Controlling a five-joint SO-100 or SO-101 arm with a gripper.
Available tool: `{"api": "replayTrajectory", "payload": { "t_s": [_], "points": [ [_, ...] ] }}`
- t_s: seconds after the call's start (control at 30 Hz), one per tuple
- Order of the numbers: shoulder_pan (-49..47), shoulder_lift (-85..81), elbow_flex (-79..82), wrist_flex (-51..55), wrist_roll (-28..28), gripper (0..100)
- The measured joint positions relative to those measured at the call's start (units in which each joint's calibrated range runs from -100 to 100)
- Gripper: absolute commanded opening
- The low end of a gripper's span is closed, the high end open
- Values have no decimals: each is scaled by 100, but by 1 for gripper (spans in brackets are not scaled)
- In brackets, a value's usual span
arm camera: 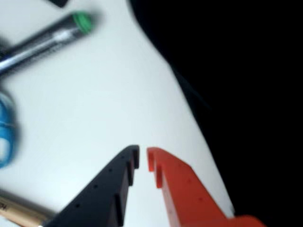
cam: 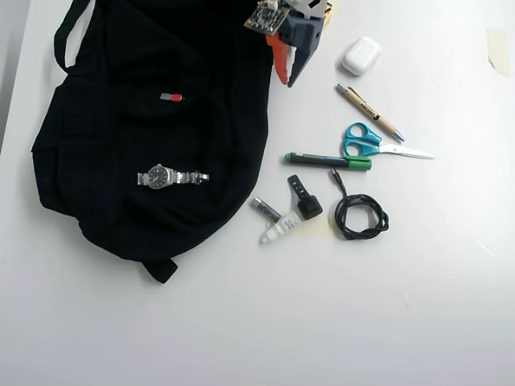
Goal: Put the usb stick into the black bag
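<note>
The black bag [cam: 105,121] lies spread over the table's left half in the overhead view; in the wrist view the bag [arm camera: 236,71] fills the right side. The usb stick [cam: 170,97], tiny and red and white, rests on top of the bag's upper middle. It is out of the wrist view. My gripper [cam: 286,83] hangs at the bag's upper right edge, about a hand's width right of the stick. In the wrist view the gripper [arm camera: 143,158] has its black and orange fingertips nearly touching over bare white table, with nothing between them.
A wristwatch [cam: 171,176] lies on the bag. Right of the bag are a green-capped marker [cam: 327,161], blue scissors [cam: 370,145], a pen [cam: 368,112], a white case [cam: 360,55], a coiled black cable [cam: 360,215], a black fob [cam: 304,199] and a grey tube [cam: 264,209].
</note>
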Motion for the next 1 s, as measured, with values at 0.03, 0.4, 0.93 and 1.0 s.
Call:
{"api": "replayTrajectory", "payload": {
  "t_s": [0.03,0.4,0.93,1.0],
  "points": [
    [-15,-8,247,-222,98,4],
    [0,-8,1203,-460,830,4],
    [0,-8,1212,-460,840,4],
    [0,-8,1212,-460,840,4]
  ]
}}
